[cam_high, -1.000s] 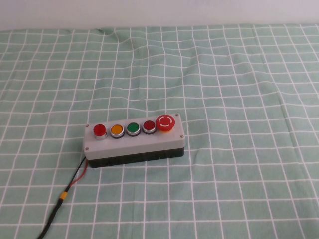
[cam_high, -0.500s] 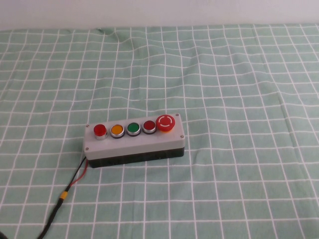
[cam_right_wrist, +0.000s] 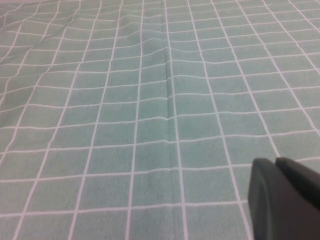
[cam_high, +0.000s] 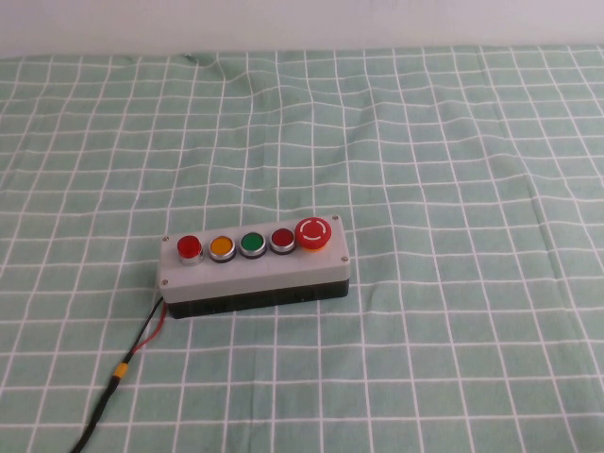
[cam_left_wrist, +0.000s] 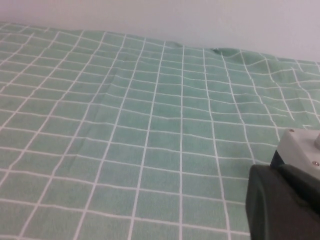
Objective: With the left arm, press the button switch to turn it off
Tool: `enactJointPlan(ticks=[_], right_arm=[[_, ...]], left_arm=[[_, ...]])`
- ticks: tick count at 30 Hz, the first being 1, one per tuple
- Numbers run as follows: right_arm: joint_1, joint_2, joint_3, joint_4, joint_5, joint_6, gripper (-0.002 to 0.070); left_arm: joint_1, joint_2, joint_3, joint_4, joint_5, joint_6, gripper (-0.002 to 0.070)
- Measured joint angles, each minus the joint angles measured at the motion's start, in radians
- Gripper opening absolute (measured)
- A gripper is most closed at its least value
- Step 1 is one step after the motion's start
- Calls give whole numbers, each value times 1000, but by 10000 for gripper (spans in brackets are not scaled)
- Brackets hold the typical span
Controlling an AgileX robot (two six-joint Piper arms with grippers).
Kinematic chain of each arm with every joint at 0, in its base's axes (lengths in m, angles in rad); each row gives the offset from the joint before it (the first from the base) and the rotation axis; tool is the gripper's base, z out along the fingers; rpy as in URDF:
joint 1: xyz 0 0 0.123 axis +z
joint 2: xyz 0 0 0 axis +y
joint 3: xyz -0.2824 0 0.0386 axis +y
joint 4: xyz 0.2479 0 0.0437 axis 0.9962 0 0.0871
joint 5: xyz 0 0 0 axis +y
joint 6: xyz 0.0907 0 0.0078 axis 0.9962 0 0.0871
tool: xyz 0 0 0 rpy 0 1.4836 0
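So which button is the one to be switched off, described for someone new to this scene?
On the green checked cloth sits a grey box with a row of five buttons. The button switch is at the row's left end, beside the orange button. It is small, bright red and silver-rimmed, unlike the darker red button or the large mushroom stop button.
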State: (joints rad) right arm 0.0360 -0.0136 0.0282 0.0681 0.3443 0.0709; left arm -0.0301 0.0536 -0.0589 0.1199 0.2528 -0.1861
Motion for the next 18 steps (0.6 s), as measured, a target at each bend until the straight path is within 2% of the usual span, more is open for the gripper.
enactJointPlan(ticks=[4, 9, 18], right_arm=[[0, 0, 0, 0, 0, 0, -16], [0, 0, 0, 0, 0, 0, -16], [0, 0, 0, 0, 0, 0, -16]], left_arm=[[0, -60, 77, -9, 9, 0, -3], [0, -64, 85, -20, 135, 0, -3], [1, -64, 85, -20, 137, 2, -3]])
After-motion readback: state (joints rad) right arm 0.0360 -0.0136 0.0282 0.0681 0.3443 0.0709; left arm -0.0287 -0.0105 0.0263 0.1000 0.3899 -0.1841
